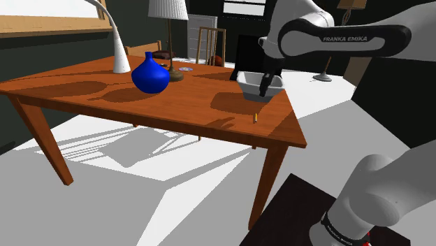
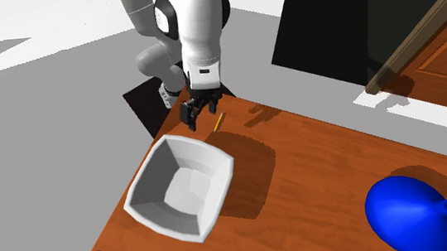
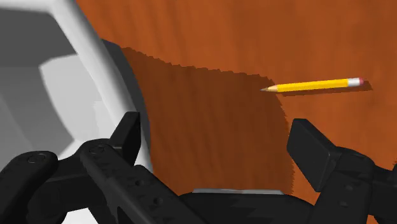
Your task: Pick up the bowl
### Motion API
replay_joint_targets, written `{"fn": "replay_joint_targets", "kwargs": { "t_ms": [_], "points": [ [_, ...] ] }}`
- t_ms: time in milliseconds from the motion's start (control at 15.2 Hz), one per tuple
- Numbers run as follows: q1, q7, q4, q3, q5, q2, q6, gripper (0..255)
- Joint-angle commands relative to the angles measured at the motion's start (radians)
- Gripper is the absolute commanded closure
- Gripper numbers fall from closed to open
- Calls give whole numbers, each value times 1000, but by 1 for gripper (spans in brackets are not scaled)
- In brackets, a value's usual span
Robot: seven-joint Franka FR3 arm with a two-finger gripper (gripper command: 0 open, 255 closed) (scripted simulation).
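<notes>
The shoulder view is looking at the bowl (image 1: 260,84) from well back, beside the stand (image 1: 293,204). The second exterior view is looking steeply down from beyond the bowl, nearer. The wrist view, seemingly just beside it, is sharing the pencil (image 3: 315,84) with both.

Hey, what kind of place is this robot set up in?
Likely a home living room or study: a wooden table carries a blue vase, a shaded lamp and a white bowl.

One table (image 1: 209,115) bears one bowl (image 1: 247,84), one blue vase (image 1: 150,75), one pencil (image 3: 315,84) and two lamps (image 1: 119,49) (image 1: 168,38).
</notes>
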Motion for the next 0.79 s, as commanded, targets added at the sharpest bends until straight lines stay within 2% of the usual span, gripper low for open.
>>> {"fn": "replay_joint_targets", "kwargs": {
  "t_ms": [0,264,726],
  "points": [
    [-8,-46,39,-4,-58,53,29,0],
    [-23,-119,127,-6,-167,163,87,0],
    [-27,-92,51,-9,-188,165,162,0]
  ]
}}
